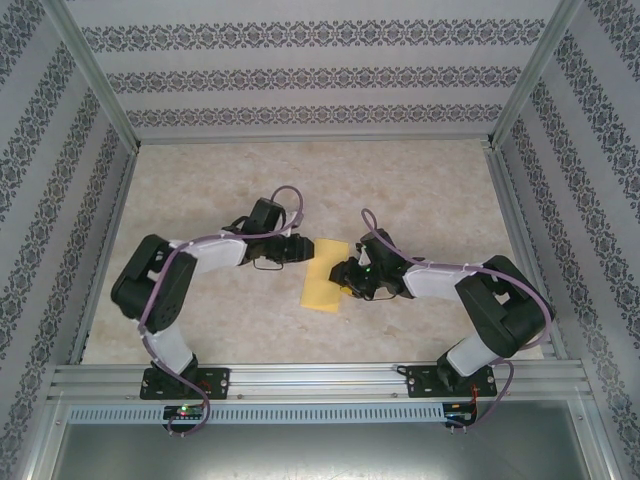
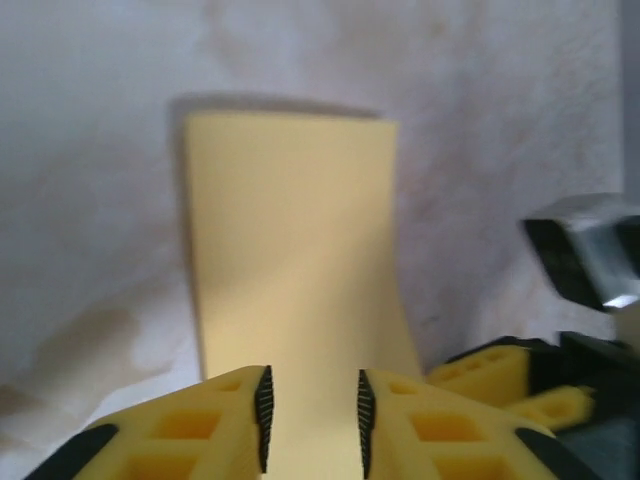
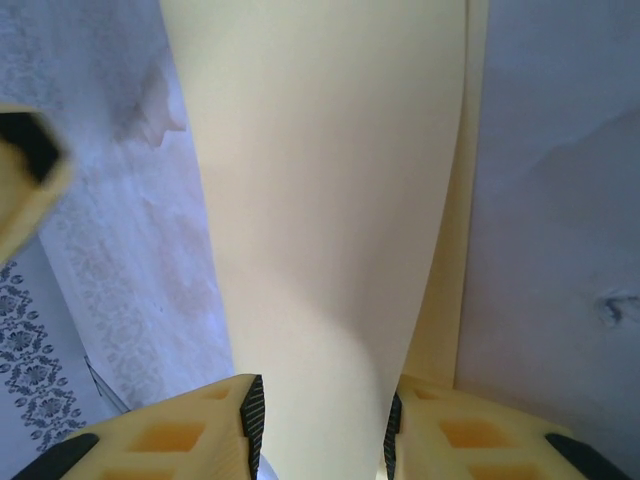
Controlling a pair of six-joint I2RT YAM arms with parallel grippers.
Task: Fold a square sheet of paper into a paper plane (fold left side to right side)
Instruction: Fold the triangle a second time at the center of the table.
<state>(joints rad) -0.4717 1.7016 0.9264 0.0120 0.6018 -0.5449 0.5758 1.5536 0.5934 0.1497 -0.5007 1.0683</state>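
Overhead, mid-table [image 1: 200, 190]: square sheet of paper [image 1: 325, 272], folded to a narrow strip, lies between left gripper [image 1: 300, 250] and right gripper [image 1: 347, 280].
Left wrist: the strip [image 2: 290, 250] runs between parted, unclamped jaws.
Right wrist: the sheet [image 3: 330, 200] curves up between parted jaws, not pinched.

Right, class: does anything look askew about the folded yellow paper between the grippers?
Yes. The sheet of paper is not flat: its upper layer bows upward and the lower layer's edge peeks out beside it, so the halves look misaligned.
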